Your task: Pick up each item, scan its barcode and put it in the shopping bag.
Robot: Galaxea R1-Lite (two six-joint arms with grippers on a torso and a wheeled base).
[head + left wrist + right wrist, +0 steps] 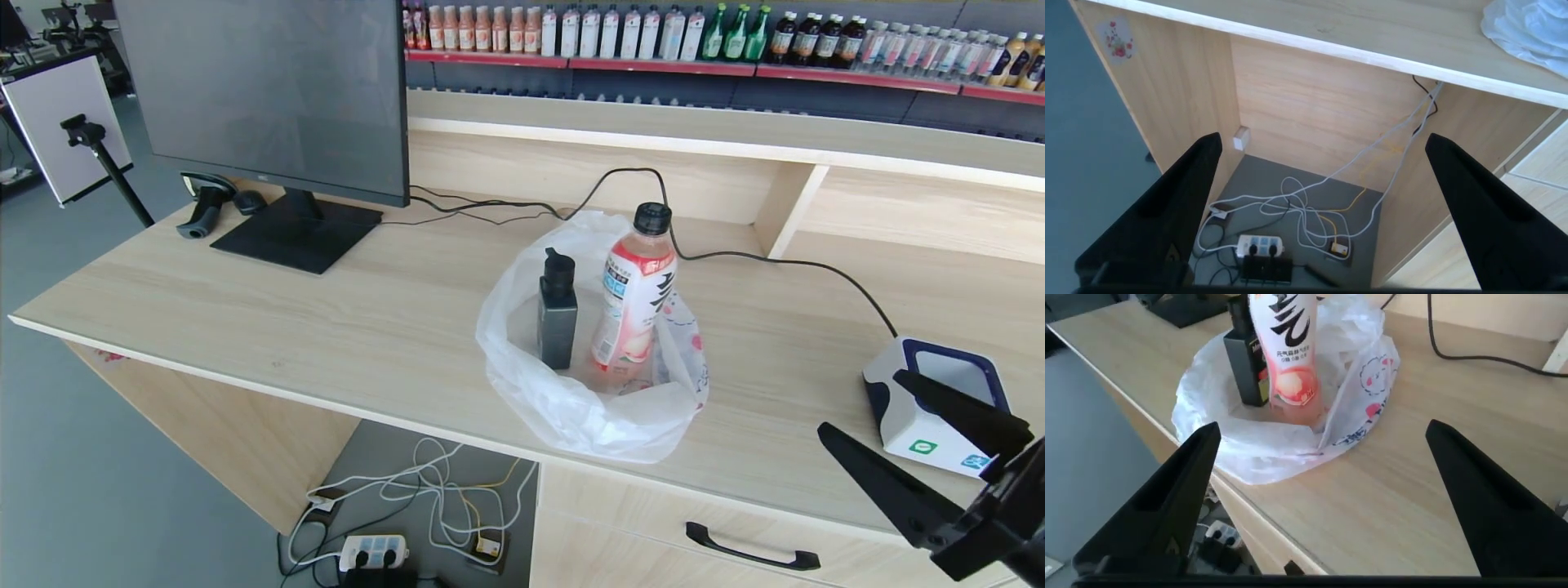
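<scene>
A white plastic shopping bag [588, 408] lies open on the wooden desk [326, 310]. Inside it stand a black bottle [558, 314] and a pink drink bottle [637, 294] with a black cap, both upright. The white and blue barcode scanner [931, 408] sits at the desk's right front. My right gripper [861, 404] hangs open and empty in front of the scanner, to the right of the bag; its wrist view has the bag [1257, 457], black bottle [1245, 367] and pink bottle [1286, 351]. My left gripper [1321, 143] is open and empty, low before the desk's front edge, with a bag corner [1531, 37] above.
A monitor [269, 90] stands at the back left, with a handheld scanner [200, 216] beside its base. A black cable [735, 255] runs from the scanner across the desk. A drawer handle [751, 555] is below. Under the desk lie a power strip [1261, 245] and tangled wires.
</scene>
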